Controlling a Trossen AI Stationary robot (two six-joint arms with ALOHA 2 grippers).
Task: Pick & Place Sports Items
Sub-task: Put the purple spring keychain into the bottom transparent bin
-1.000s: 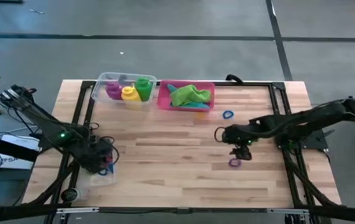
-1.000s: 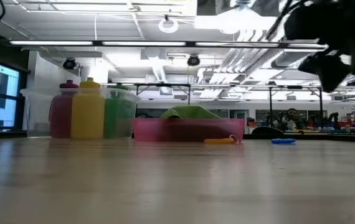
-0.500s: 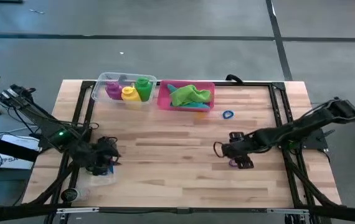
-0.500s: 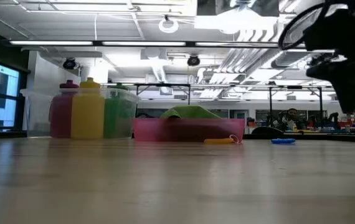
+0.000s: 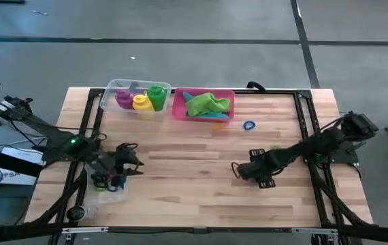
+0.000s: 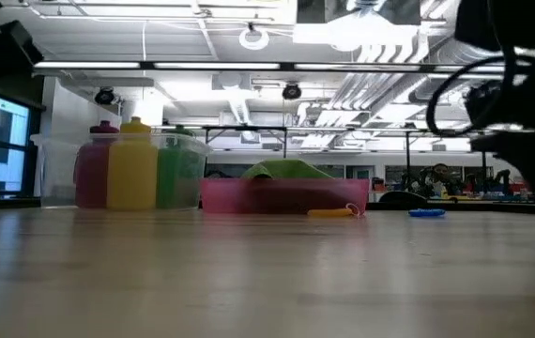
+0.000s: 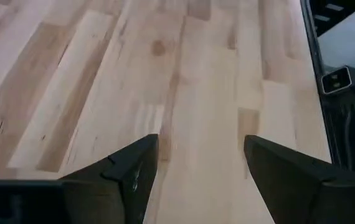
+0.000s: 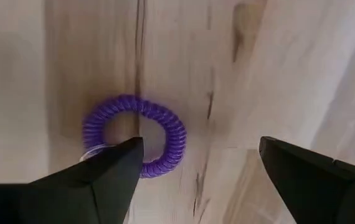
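A purple coil ring (image 8: 134, 140) lies flat on the wood at the table's right middle. My right gripper (image 8: 199, 168) hangs open just above it, pointing down. One finger (image 8: 103, 180) stands over the ring's edge, the other well off to its side. In the high view the gripper (image 5: 262, 173) hides the ring. My left gripper (image 7: 199, 155) is open over bare wood at the near left (image 5: 122, 167). Purple, yellow and green bottles (image 5: 141, 99) stand in a clear tub. A green cloth (image 5: 207, 103) lies in the pink tray (image 5: 178, 109).
A blue ring (image 5: 249, 125) lies on the table right of the pink tray. An orange ring (image 6: 331, 212) lies in front of that tray. A second clear tub (image 5: 109, 187) with small coloured things sits near the left gripper at the near left. Black frame rails run along both table sides.
My right gripper has come down toward the purple ring and a little toward the table's near edge, staying open. My left gripper has risen and gone slightly toward the table's right, away from the near-left tub, turning as it went.
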